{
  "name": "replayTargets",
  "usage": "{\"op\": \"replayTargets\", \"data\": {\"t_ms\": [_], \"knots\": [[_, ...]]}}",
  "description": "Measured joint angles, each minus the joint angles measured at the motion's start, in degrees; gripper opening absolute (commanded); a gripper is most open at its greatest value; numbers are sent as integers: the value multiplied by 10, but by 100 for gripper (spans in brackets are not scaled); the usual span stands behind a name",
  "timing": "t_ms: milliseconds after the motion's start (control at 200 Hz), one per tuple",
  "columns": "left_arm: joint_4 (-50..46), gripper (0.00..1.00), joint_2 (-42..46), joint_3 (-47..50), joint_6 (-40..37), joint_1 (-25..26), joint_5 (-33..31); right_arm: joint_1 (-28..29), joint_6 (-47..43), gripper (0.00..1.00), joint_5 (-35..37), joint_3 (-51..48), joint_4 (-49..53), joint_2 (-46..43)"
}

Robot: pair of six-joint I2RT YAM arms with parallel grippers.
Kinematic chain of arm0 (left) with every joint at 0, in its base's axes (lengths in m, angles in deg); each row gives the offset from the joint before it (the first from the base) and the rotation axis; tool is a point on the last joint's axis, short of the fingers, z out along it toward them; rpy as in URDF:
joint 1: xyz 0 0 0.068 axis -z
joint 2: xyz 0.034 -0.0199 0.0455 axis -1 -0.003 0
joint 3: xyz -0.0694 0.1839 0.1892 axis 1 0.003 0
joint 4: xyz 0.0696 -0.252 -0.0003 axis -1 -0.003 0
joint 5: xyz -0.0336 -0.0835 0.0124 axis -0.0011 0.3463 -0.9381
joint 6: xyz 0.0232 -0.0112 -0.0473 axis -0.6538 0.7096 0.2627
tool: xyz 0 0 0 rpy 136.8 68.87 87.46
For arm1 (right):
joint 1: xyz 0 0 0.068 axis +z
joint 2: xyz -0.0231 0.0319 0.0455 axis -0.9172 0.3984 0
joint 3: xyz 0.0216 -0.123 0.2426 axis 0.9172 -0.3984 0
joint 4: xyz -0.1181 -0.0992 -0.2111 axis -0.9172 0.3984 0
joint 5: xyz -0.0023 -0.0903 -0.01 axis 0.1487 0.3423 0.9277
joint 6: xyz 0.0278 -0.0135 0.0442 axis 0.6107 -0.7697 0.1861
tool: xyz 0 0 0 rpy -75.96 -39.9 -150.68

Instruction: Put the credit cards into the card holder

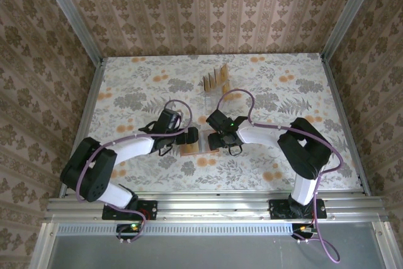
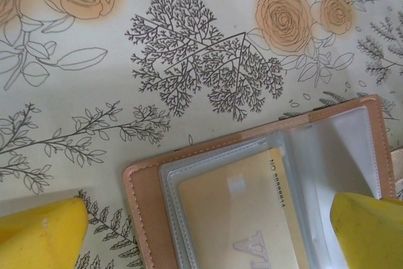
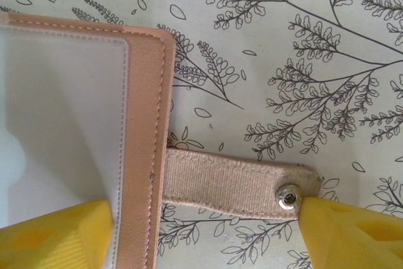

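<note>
Card holder [image 1: 191, 150]: lies opened flat on the flowered table [image 1: 283, 92], toward the near edge, between left gripper [image 1: 182, 135] and right gripper [image 1: 228, 143]. Holds one credit card [image 2: 242, 218] inside a greyish clear pocket, some print readable through the plastic. Shows a stitched salmon border and, on one side, a strap [image 3: 233, 184] with a metal snap [image 3: 288, 197] stretched out on the cloth.

Left gripper: released, grasping nothing, yellow fingers [image 2: 41, 231] far apart, one above bare cloth, the other above the pockets. Right gripper: spread too, clamped on nothing, one finger above the clear pocket, the other just beside the snap.

Farther back on the table: more credit cards [image 1: 214, 79], standing upright in a row, well apart from the card holder.
</note>
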Motion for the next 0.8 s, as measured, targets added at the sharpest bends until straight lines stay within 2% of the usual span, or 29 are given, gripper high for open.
{"op": "replayTargets", "data": {"t_ms": [800], "knots": [[37, 100, -8, 1, 25, 23, 5, 2, 5, 78, 4, 4, 4, 7]]}}
